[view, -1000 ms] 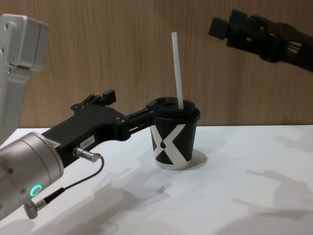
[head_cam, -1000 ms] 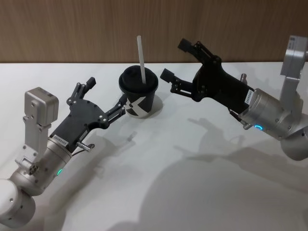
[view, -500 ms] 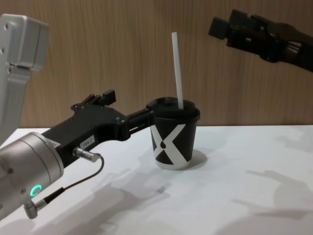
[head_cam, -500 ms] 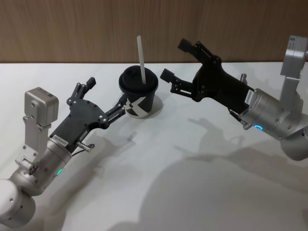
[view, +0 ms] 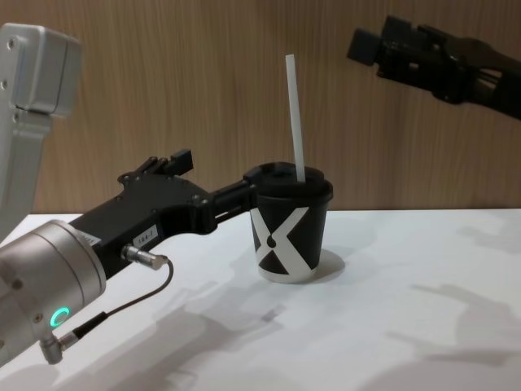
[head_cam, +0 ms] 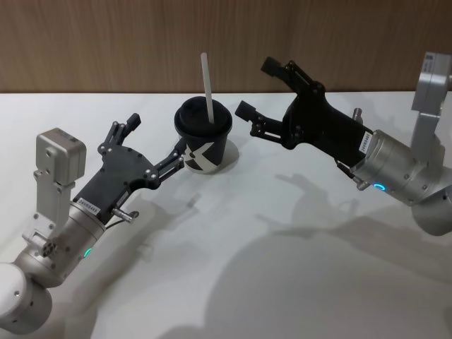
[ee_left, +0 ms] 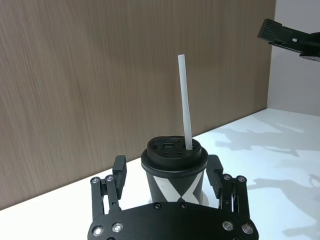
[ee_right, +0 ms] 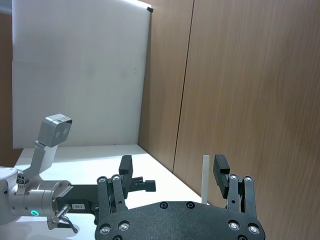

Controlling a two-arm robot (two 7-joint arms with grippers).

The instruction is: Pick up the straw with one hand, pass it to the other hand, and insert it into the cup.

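White and thin, the straw [head_cam: 207,83] stood upright through the lid [ee_left: 173,153] of the cup [head_cam: 204,144], leaning slightly, with most of its length above the lid. You had the left gripper [head_cam: 156,145] spread wide just short of the cup: in the left wrist view its fingers [ee_left: 119,171] appeared on either side of the cup wall, close but apart from it as far as I could tell. The right gripper [head_cam: 259,88] hung above and to the right of the cup, jaws spread wide, holding nothing, clear of the straw. By my judgement the insertion looked done. If you needed to touch the straw again, I'd expect it to be very light and hollow, easy to crush or kink under a hard pinch, and smooth enough to slide between pads. Take it mid-length, just above the lid, with a light squeeze, so the tip does not whip. The paper cup probably weighed little too and would tip if nudged high; steady it low on the wall, near the white table [head_cam: 268,268].
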